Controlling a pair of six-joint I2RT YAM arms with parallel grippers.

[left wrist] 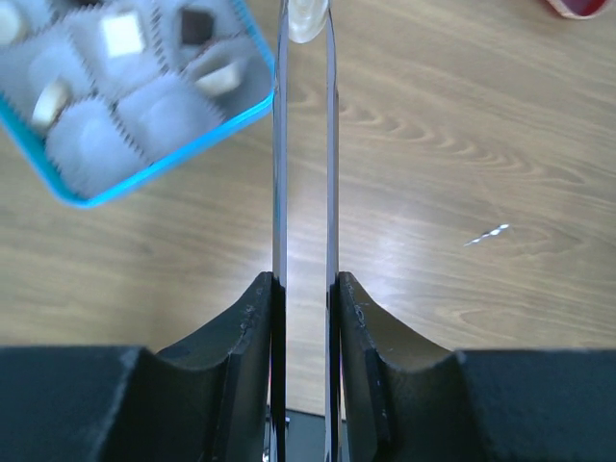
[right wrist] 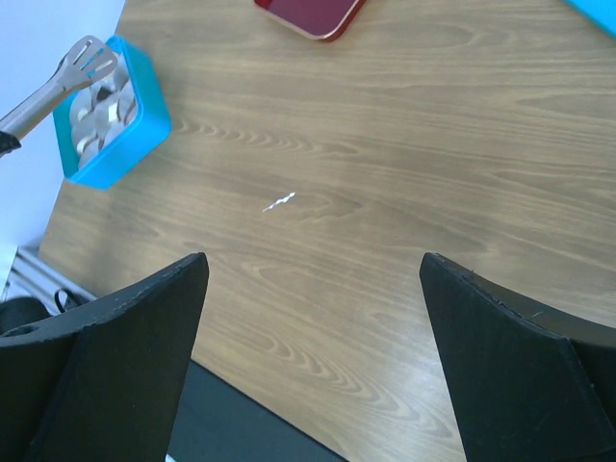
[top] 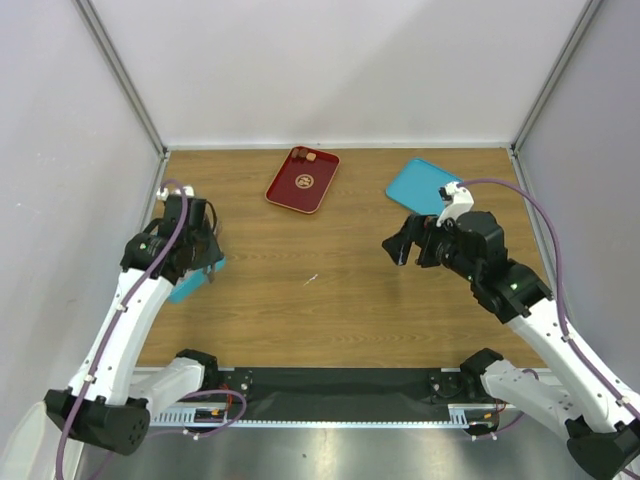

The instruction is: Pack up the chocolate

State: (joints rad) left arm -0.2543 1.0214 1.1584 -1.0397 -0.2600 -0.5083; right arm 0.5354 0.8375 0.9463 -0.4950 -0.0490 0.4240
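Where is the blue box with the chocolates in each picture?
Top view: the blue box is at the far left of the table, partly hidden.
Left wrist view: upper left corner, cut off by the picture's edge.
Right wrist view: upper left, under the tongs.
Shared landmark: the red tray, top centre in the top view, top right corner in the left wrist view, top edge in the right wrist view.
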